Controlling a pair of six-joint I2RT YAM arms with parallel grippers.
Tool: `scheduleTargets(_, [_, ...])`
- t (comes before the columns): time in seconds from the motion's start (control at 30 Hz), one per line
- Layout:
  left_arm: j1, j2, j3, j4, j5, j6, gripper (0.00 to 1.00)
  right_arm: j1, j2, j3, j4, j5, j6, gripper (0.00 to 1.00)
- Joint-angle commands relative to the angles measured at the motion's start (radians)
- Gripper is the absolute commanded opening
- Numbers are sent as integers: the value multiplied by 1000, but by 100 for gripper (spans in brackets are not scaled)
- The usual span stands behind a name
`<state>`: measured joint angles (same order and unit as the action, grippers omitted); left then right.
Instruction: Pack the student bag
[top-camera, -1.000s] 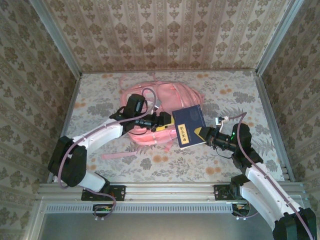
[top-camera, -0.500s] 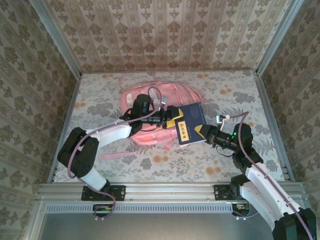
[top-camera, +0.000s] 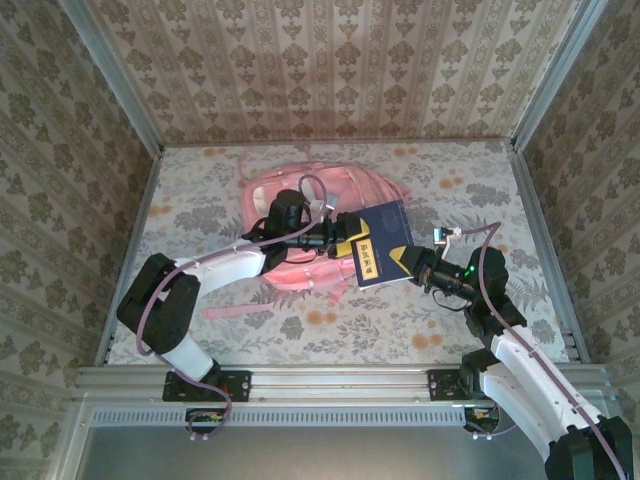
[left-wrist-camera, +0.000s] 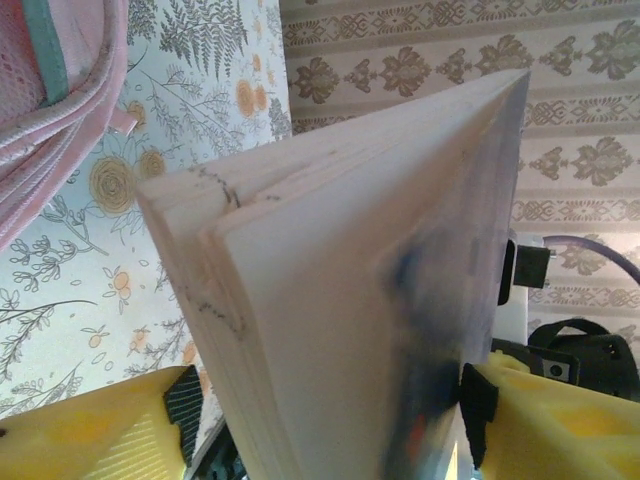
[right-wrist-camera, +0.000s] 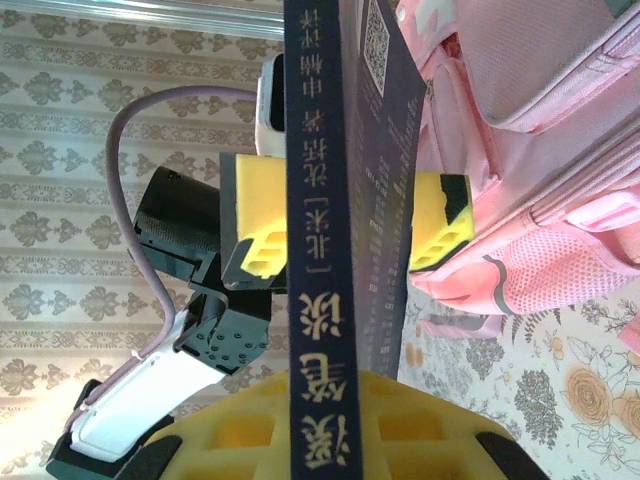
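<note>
Overhead, the student bag (top-camera: 350, 185) lies far-centre on the worktop (top-camera: 200, 200), and the right end effector (top-camera: 405, 262) is clenched on a dark book (top-camera: 380, 250) over the bag's right side. Left wrist: the left end effector (left-wrist-camera: 330, 410) straddles the book, grip unclear. Right wrist: with fingers at both ends, a mismatched pull or early release could twist or drop it.

Left claw (top-camera: 348, 243) wide-jawed, right claw (top-camera: 396, 261) tight, tips facing inward.
</note>
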<state>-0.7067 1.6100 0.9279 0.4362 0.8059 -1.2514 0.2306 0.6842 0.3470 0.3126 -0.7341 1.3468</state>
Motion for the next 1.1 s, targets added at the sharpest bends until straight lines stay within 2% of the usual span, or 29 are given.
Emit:
scheduleTargets(0.0, [-7, -1, 29, 68, -7, -26, 61, -2, -20, 18, 53, -17, -4, 0])
scheduleTargets(0.27, [-1, -69, 23, 90, -48, -3, 17, -7, -19, 31, -85, 8, -85, 0])
scheduleTargets(0.37, [6, -78, -4, 143, -63, -25, 7, -8, -17, 33, -99, 20, -92, 1])
scheduleTargets(0.43, [7, -75, -23, 197, -72, -53, 0, -8, -17, 39, -107, 23, -96, 6])
scheduleTargets(0.5, [12, -72, -39, 257, -85, -92, 0, -8, -19, 48, -127, 29, -104, 23])
scheduleTargets(0.57, [18, -74, -54, 303, -110, -121, 0, -7, -21, 56, -137, 32, -105, 53])
scheduleTargets(0.6, [19, -76, -59, 318, -123, -131, 0, -9, -23, 55, -138, 34, -101, 64])
scheduleTargets(0.67, [23, -87, -75, 348, -155, -150, 0, -4, -26, 29, -54, 48, -33, 79])
scheduleTargets(0.77, [23, -105, -96, 380, -253, -175, 0, 5, -29, -48, 181, 105, 131, 88])
scheduleTargets(0.83, [22, -109, -110, 413, -303, -200, 0, 16, -29, -78, 264, 148, 180, 90])
scheduleTargets(1.07, [-6, -81, -126, 519, -411, -274, 0, 60, -43, -109, 335, 298, 191, 91])
